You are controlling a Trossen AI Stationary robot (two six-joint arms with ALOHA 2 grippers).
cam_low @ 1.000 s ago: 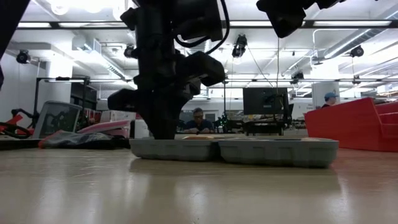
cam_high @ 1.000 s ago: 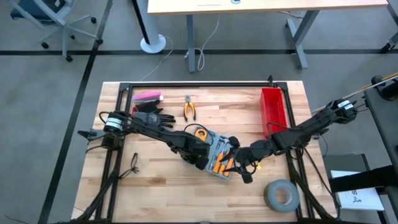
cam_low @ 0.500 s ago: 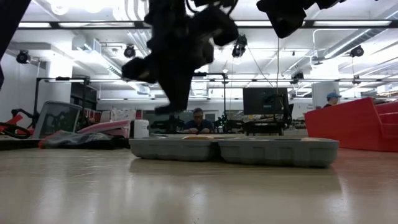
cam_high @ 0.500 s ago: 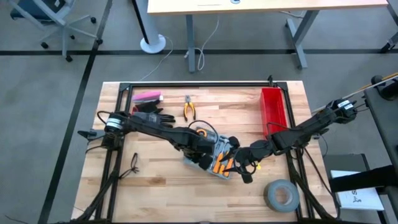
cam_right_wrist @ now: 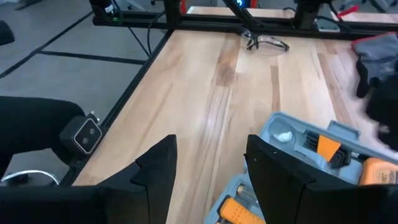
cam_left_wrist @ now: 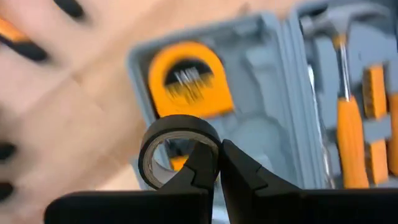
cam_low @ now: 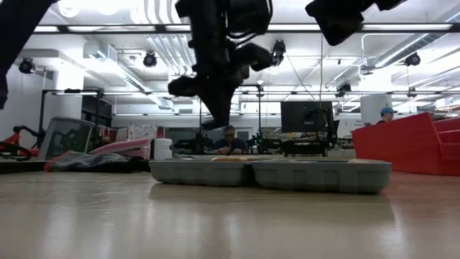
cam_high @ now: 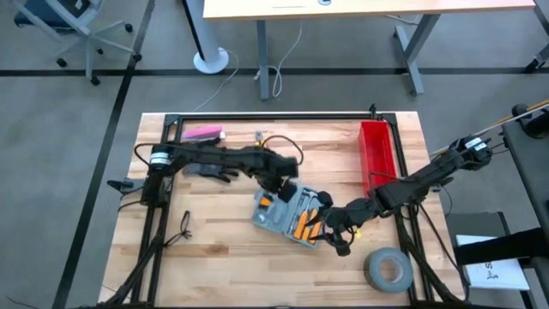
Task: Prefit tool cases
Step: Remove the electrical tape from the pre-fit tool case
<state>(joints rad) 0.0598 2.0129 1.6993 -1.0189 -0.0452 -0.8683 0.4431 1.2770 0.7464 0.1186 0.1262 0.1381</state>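
Note:
The grey-blue tool case (cam_high: 287, 213) lies open and flat on the wooden table. It holds an orange tape measure (cam_left_wrist: 186, 81), a hammer (cam_left_wrist: 339, 59) and orange-handled tools. My left gripper (cam_high: 287, 176) hangs above the case's far side, pointing down, shut on a small black tape roll (cam_left_wrist: 163, 144). In the low view my left gripper (cam_low: 215, 121) is clear above the case (cam_low: 269, 174). My right gripper (cam_high: 330, 233) stands open over the case's near right end, nothing between its fingers (cam_right_wrist: 155, 168). My left gripper pinches the black roll's wall (cam_left_wrist: 210, 138) between its two fingers. One finger (cam_left_wrist: 198, 167) seems to sit inside the ring, the other (cam_left_wrist: 239, 167) outside. The fingers come from above, pointing down. The roll hangs lifted clear over the open case.
A red bin (cam_high: 377, 150) stands at the far right, a large grey tape roll (cam_high: 388, 268) at the near right. A pink thing (cam_high: 203, 133) and black gloves (cam_high: 210, 167) lie at the far left, glasses (cam_high: 183, 225) at the near left. People sit beyond the table.
My left gripper has risen from the case's near left part and gone toward the table's far edge. It carries the black tape roll, now lifted clear of the case. The case has stayed where it was.

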